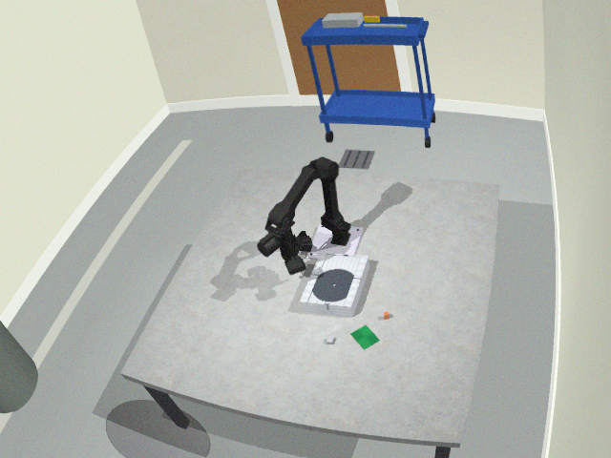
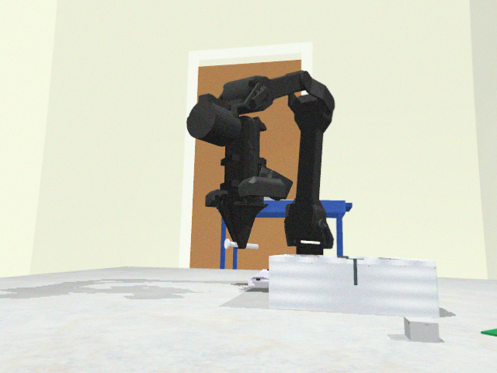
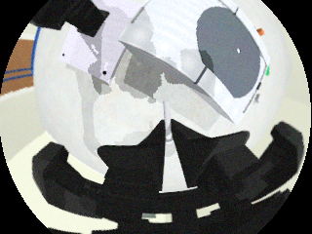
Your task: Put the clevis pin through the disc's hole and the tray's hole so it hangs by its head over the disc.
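Note:
My gripper (image 2: pixel 241 245) (image 3: pixel 167 123) points down and is shut on the steel clevis pin (image 2: pixel 252 245) (image 3: pixel 167 109). The pin lies nearly level across the fingertips, its head on the left in the exterior view and its shank pointing toward the tray's side. It is in the air, left of the tray and a little higher than the tray's top. The steel tray (image 1: pixel 361 266) (image 2: pixel 313 284) (image 3: pixel 168 29) stands on the table. The dark grey disc (image 1: pixel 323 291) (image 3: pixel 224 58) lies flat in it, with a small light spot at its middle. I cannot tell whether the tray's hole lines up under it.
The arm's lilac base plate (image 1: pixel 356 239) is behind the tray. A small grey block (image 1: pixel 329 341) (image 2: pixel 421 330), a green square (image 1: pixel 365 337) (image 2: pixel 491 332) and an orange block (image 1: pixel 386 315) (image 3: pixel 260 32) are on the table in front of the tray. A blue cart (image 1: pixel 377 106) stands far behind.

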`<state>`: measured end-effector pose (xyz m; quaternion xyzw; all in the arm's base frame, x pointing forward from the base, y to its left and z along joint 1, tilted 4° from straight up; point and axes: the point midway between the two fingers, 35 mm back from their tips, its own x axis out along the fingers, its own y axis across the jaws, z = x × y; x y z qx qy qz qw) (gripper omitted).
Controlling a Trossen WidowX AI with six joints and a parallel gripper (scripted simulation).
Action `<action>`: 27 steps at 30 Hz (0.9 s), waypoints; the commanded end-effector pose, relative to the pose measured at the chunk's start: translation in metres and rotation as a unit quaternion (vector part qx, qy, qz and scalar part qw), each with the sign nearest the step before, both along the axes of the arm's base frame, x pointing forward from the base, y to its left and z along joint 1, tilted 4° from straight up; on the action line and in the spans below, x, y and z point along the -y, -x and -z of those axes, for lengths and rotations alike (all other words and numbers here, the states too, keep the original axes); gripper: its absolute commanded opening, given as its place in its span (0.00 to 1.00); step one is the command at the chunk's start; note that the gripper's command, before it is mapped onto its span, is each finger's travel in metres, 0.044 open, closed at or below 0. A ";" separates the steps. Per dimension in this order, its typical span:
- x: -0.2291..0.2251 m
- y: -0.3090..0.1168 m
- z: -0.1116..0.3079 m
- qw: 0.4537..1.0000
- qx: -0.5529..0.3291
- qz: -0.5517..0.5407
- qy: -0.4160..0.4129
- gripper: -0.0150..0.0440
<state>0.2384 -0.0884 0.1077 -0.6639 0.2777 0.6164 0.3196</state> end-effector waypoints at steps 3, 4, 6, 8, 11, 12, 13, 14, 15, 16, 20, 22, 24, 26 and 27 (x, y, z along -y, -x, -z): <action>0.000 0.000 0.000 1.000 0.002 -0.008 0.003 0.25; 0.000 0.000 0.001 1.000 0.002 -0.008 0.003 0.25; 0.000 0.000 0.004 1.000 0.002 -0.008 0.003 0.25; 0.000 -0.001 0.007 1.000 0.002 -0.008 0.003 0.25; 0.000 -0.001 0.011 1.000 0.002 -0.008 0.003 0.25; 0.000 -0.001 0.013 1.000 0.002 -0.008 0.003 0.25; 0.000 -0.001 0.015 1.000 0.002 -0.008 0.003 0.25; 0.000 -0.001 0.016 1.000 0.002 -0.008 0.003 0.25; 0.000 -0.002 0.018 1.000 0.002 -0.008 0.003 0.25; 0.000 -0.002 0.019 1.000 0.002 -0.008 0.003 0.25; -0.001 -0.002 0.026 1.000 0.002 -0.008 0.003 0.25; -0.001 -0.003 0.029 1.000 0.002 -0.008 0.003 0.25; -0.001 -0.003 0.033 1.000 0.002 -0.008 0.003 0.25; -0.001 -0.003 0.036 1.000 0.002 -0.008 0.003 0.25; -0.001 -0.003 0.038 1.000 0.002 -0.008 0.003 0.25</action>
